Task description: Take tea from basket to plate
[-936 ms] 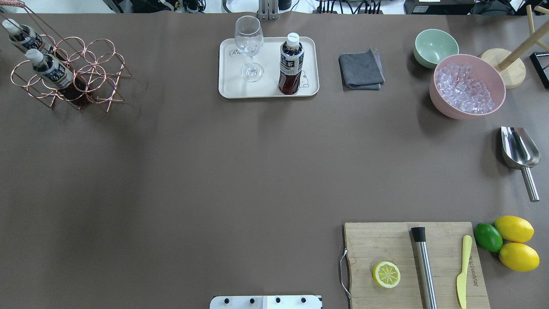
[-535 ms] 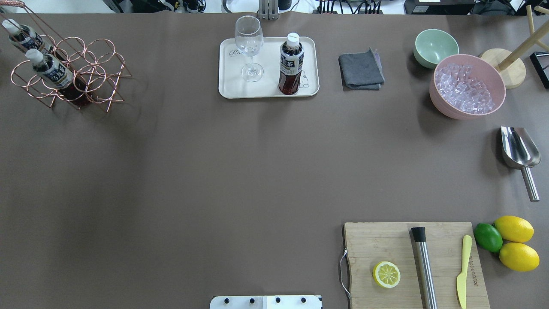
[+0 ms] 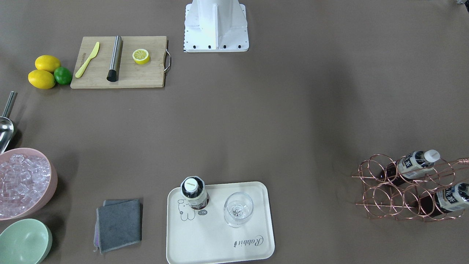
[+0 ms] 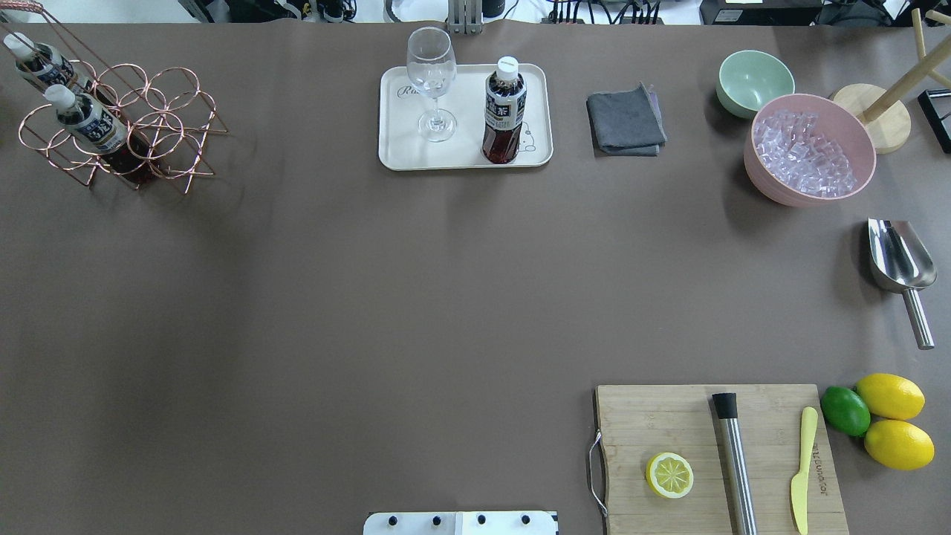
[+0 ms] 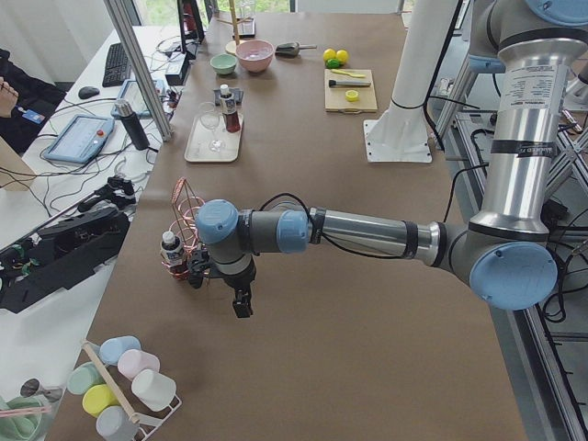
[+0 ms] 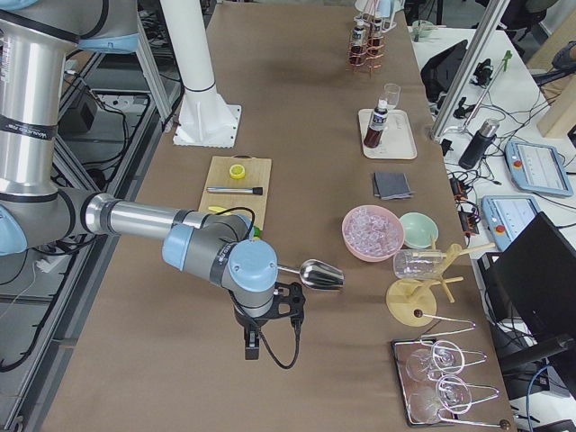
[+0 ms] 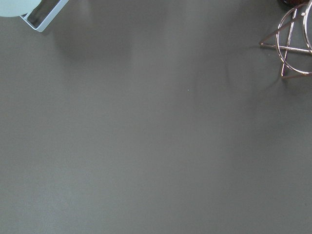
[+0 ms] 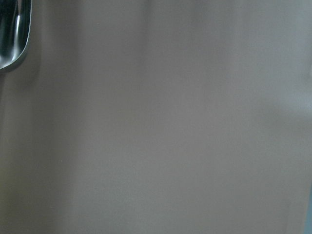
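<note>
One tea bottle (image 4: 504,111) stands upright on the cream plate (image 4: 401,152), next to a wine glass (image 4: 432,74); it also shows in the front view (image 3: 193,192) on the plate (image 3: 220,238). Two more tea bottles (image 4: 85,119) (image 4: 41,63) lie in the copper wire basket (image 4: 148,126) at the far left. My left gripper (image 5: 241,303) shows only in the left side view, well above the table near the basket (image 5: 188,207). My right gripper (image 6: 252,346) shows only in the right side view, near the scoop (image 6: 319,274). I cannot tell whether either is open or shut.
A grey cloth (image 4: 625,120), a pale green bowl (image 4: 754,82) and a pink bowl of ice (image 4: 808,148) stand at the back right. A metal scoop (image 4: 900,267) lies at the right. A cutting board (image 4: 713,461) holds a lemon half, a muddler and a knife.
</note>
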You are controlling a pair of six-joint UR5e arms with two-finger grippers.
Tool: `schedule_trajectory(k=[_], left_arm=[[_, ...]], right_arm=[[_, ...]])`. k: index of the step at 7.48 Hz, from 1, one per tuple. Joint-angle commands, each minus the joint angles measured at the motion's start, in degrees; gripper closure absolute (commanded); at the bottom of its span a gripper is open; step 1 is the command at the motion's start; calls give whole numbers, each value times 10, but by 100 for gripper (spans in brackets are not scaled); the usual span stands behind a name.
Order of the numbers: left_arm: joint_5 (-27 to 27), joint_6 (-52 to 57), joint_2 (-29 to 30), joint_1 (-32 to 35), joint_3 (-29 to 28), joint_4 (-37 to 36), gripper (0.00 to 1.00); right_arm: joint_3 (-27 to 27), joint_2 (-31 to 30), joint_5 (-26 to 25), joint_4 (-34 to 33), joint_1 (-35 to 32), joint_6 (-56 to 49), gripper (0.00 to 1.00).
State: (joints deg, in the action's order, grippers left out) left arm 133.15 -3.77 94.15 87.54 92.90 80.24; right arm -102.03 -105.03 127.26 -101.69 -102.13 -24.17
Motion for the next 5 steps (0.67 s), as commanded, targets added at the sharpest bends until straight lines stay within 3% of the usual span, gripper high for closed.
schedule_trajectory(k=[1,5], left_arm=[[0,2,0,0,0,0,1],[0,3,0,0,-1,0,1]], right_arm=[[10,0,0,1,0,-1,0],[21,0,-1,1,0,-1,0]])
